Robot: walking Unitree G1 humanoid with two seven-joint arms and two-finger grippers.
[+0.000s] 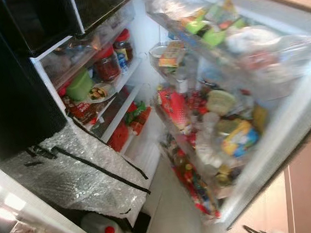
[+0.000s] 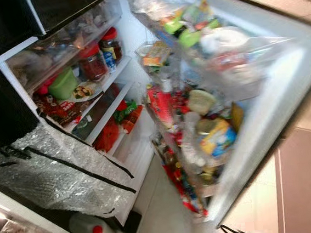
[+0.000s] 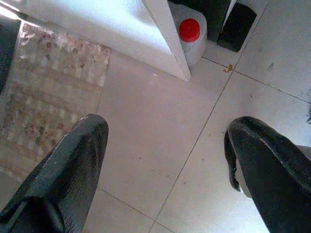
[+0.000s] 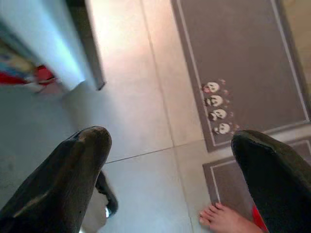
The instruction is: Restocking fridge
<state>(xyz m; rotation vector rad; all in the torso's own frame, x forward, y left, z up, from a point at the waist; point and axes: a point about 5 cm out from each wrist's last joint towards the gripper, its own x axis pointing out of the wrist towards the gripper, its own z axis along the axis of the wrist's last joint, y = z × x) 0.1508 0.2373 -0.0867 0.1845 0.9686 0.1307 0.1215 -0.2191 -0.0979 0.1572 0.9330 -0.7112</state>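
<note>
Fridge [image 1: 148, 150] stands open straight ahead of the robot, its door [image 1: 287, 115] swung wide to the right and its racks packed tight with bottles, tubs and packets. Bubble wrap [image 1: 73, 174] taped with black strips hangs over the lower left front. Inside, the shelves [image 1: 124, 81] hold two red-lidded jars [image 1: 106, 63], a green tub [image 1: 80, 85] and a small plate of food [image 1: 99, 92]; lower down sit red packets [image 2: 109, 135]. A white jug with a red cap [image 3: 190, 31] stands on the tiled floor [image 3: 146, 145] by the fridge's foot, next to a patterned rug [image 3: 48, 87].

Judging by looks, the jars are glass and heavy, slippery and breakable, best taken around the body below the lid. The packets are soft and light and would crush if pinched hard. The jug looks heavy if full; its neck under the cap seems the surest hold.

No writing can be read; labels are blurred. A grey mat [image 4: 233, 63] on the floor carries a row of small panda faces [image 4: 215, 108], and a person's bare toes [image 4: 218, 218] show near it.

The left tool [image 3: 165, 160] hangs low over the floor, fingers wide apart and holding nothing. The right tool [image 4: 170, 170] hangs likewise, spread wide and empty.
</note>
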